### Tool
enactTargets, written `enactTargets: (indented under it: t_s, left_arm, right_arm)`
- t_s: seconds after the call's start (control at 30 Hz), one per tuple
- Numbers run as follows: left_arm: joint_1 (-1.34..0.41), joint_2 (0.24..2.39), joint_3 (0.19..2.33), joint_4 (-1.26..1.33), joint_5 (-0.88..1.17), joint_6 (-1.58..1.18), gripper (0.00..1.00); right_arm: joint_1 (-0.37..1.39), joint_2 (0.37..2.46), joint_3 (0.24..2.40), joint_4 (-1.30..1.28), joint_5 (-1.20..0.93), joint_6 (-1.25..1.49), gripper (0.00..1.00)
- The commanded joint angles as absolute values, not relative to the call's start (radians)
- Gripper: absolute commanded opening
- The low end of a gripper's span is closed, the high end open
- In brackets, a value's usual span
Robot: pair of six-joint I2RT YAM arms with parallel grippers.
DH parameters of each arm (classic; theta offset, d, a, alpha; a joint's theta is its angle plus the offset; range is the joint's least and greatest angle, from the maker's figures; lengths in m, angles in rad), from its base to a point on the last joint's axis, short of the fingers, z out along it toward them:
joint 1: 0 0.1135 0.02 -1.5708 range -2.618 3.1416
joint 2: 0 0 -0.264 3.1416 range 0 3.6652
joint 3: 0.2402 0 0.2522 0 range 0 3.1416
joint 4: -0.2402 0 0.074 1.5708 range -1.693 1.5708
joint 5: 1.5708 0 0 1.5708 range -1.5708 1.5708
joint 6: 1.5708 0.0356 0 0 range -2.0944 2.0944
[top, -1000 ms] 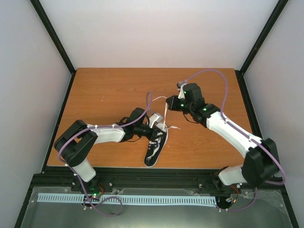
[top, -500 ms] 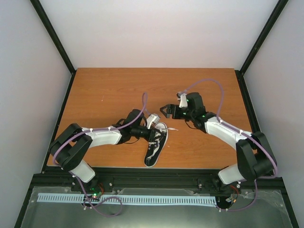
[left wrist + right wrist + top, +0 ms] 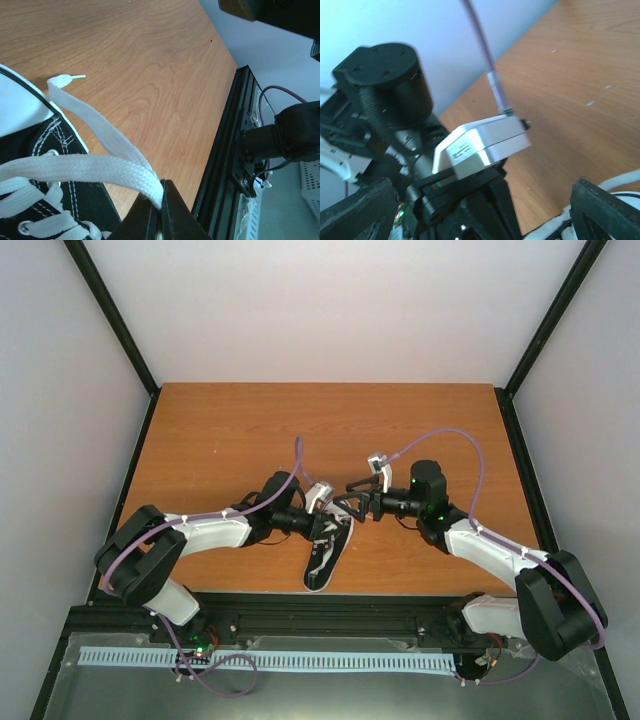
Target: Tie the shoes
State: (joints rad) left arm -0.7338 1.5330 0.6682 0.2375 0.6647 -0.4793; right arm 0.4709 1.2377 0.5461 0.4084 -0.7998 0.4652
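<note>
The shoe (image 3: 326, 558), a black sneaker with white laces, lies near the table's front edge, its toe toward the arms. My left gripper (image 3: 326, 524) hovers over its laced upper. In the left wrist view this gripper (image 3: 161, 201) is shut on a flat white lace (image 3: 100, 167) that runs back to the shoe (image 3: 55, 150); the loose lace end (image 3: 67, 79) lies on the wood. My right gripper (image 3: 352, 506) stands open just right of the left one and points at it. In the right wrist view its spread fingers (image 3: 362, 212) frame the left arm's wrist camera (image 3: 480, 145).
The wooden table (image 3: 230, 430) has a black rail (image 3: 227, 145) along its near edge. White walls close in the back and sides. The two wrists are very close together above the shoe.
My right gripper has opened and let go of the lace it held up. It has dropped and come toward the shoe and the left wrist. The left gripper keeps its lace.
</note>
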Motion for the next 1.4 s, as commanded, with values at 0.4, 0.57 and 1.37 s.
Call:
enactTargets:
  t_s: [0.4,0.57,1.37]
  left_arm:
    - [-0.729,1.516,0.719,0.210,0.728,-0.493,0.01]
    - [-0.729,1.521,0.725,0.224,0.740,-0.514,0.01]
    - [-0.720,1.555,0.738,0.270,0.685,-0.631,0.01]
  right_arm:
    - [0.551,1.405,0.568,0.437,-0.959,0.358,0.93]
    - [0.560,1.461,0.565,0.442,-0.981,0.354,0.92]
    - [0.638,1.551,0.477,0.598,-0.933,0.422,0.83]
